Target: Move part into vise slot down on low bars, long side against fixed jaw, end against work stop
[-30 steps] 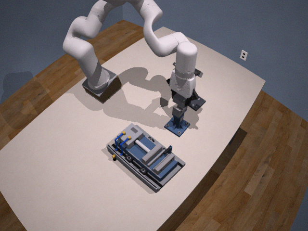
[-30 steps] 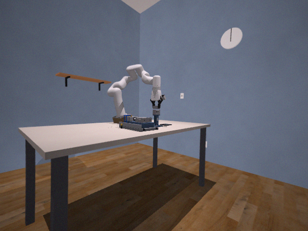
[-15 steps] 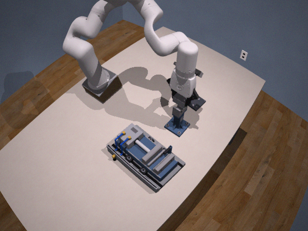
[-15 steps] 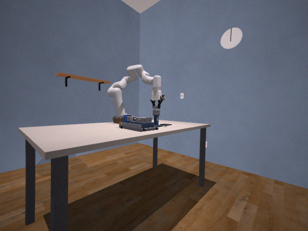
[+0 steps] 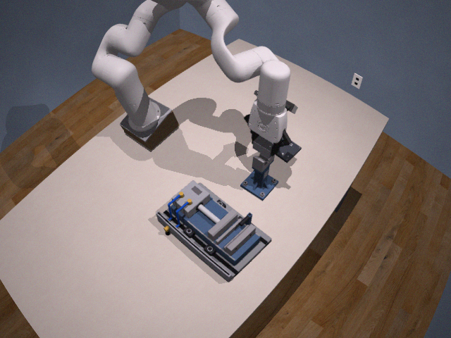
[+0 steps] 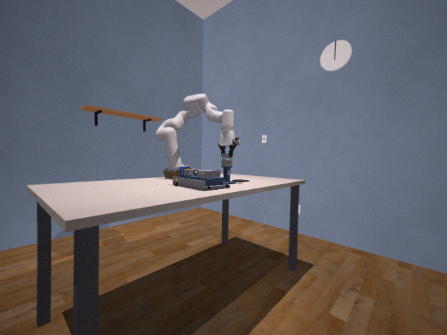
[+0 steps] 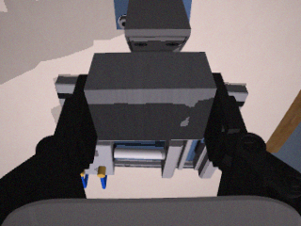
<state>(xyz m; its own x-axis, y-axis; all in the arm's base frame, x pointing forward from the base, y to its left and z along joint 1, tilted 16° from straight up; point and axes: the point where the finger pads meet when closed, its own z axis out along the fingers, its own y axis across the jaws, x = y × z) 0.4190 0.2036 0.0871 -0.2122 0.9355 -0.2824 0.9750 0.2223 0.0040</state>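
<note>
From the top view, the claw (image 5: 263, 157) points straight down, clamped on the grey part (image 5: 261, 162), held in the air just above the blue V-block (image 5: 259, 182). The infeed plate (image 5: 290, 149) lies behind it; the vise (image 5: 215, 229) sits well apart, nearer the middle of the counter (image 5: 91, 225).

In the exterior view, the part (image 6: 226, 162) hangs above the V-block (image 6: 226, 175), inboard of the counter's far edge.

At the wrist, black fingers grip the part's (image 7: 149, 94) two sides, and the V-block (image 7: 154, 2) lies beyond its far edge.
</note>
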